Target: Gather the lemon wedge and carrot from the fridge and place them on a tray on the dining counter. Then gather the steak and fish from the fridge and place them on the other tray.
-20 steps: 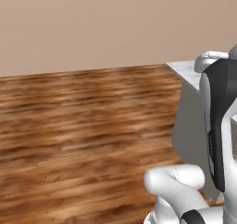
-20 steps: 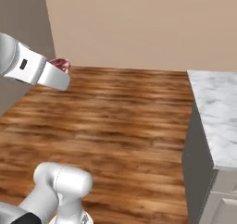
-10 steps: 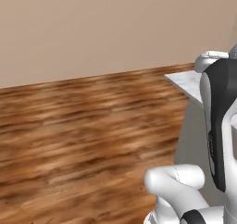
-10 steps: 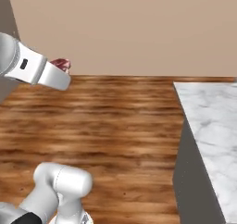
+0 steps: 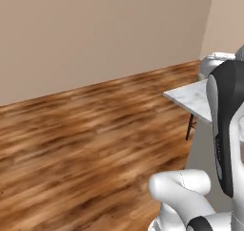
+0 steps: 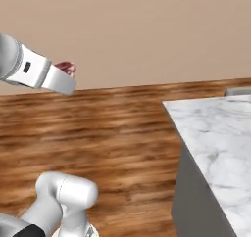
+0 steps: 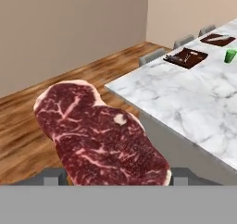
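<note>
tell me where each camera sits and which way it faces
Left base view: behind the arm's left, facing the wood floor and wall; white arm at right.
Right base view: behind its right, facing floor and dining counter; forearm upper left, steak at its end.
Hand view: on the hand, over the steak toward the counter and trays.
All share the counter.

one steak, two trays, one dining counter

Flat, even rendered light with barely any shadows or glare; wood floor slightly blurred, edges undistorted.
</note>
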